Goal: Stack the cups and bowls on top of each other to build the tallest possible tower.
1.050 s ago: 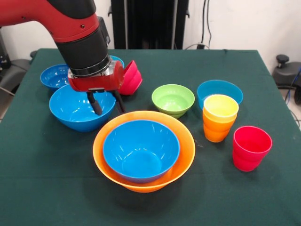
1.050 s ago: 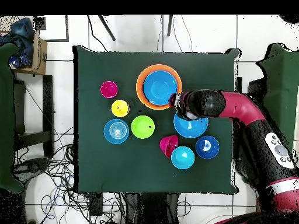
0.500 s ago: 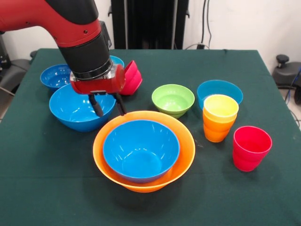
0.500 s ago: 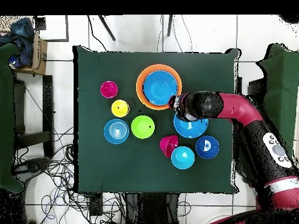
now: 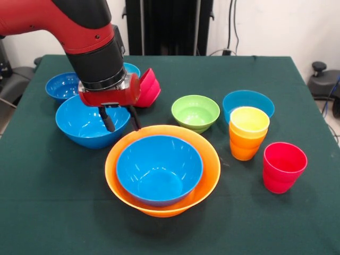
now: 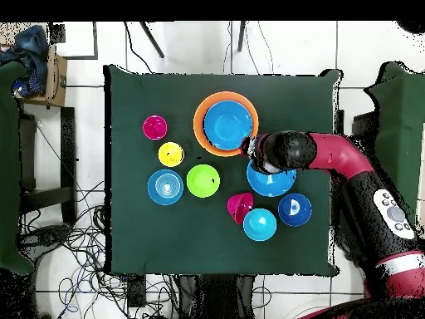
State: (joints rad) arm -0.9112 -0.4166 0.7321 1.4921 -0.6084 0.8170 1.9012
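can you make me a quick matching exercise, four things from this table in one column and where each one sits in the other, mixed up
Things:
1. yellow cup
2. red tipped bowl
3. large blue bowl
4. gripper

Places or states:
a. nested inside the large orange bowl
b. lying on its side, behind the arm
c. open, hanging above the gap between the orange bowl and another blue bowl
d. stacked in the orange cup

Pairs: 1-d, 2-b, 3-a, 4-c
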